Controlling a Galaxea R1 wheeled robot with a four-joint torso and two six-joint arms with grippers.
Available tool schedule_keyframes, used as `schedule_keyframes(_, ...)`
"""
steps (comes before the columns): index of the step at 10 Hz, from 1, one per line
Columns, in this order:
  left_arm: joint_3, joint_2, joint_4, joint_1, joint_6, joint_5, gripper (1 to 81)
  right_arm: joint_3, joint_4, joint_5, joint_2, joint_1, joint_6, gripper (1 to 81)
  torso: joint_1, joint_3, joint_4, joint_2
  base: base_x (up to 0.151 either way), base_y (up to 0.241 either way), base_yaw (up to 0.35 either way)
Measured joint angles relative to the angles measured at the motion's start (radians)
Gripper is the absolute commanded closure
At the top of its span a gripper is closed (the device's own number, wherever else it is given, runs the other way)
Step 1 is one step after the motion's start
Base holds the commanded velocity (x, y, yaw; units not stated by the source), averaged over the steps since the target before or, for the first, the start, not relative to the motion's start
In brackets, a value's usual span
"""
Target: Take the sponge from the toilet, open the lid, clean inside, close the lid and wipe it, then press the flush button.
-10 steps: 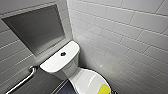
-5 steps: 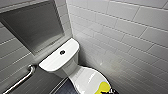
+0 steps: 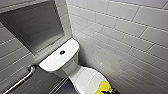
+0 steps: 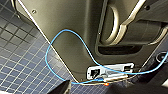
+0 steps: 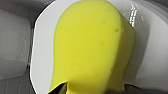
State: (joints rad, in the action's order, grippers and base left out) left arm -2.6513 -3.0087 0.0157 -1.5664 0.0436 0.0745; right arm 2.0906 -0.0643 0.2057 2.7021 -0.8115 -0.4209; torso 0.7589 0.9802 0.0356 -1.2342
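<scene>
Yellow sponge (image 5: 87, 47) is seen up close at the right wrist, clamped in the right gripper (image 5: 95, 88) and held over the white lid (image 5: 40, 50); whether it touches cannot be told. From the head, the toilet (image 3: 72, 75) is taken in, button (image 3: 62, 52) set in the tank (image 3: 53, 62), sponge at the lid's front. At the left wrist, a blue cable (image 4: 62, 50) and dark mosaic floor (image 4: 17, 62) are shown; the left gripper (image 4: 92, 89) cannot be judged. A rail (image 3: 22, 77) is fixed beside the tank, a steel panel (image 3: 35, 25) above, tiled walls (image 3: 125, 32) around
</scene>
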Motion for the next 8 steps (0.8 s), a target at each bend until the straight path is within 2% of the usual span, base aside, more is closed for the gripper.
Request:
schedule_keyframes(5, -0.015, 0.0, 0.0, -0.006, 0.0, 0.0, 1.0, 0.07, 0.058, 0.019, 0.049, -0.014, -0.001, 1.0, 0.005, 0.0, 0.0, -0.009, 0.0, 0.0, 0.0)
schedule_keyframes(8, -0.022, -0.003, 0.0, -0.005, 0.0, -0.001, 1.0, 0.067, 0.069, 0.013, 0.05, -0.014, 0.0, 1.0, 0.04, 0.0, 0.0, -0.073, 0.0, 0.0, 0.0)
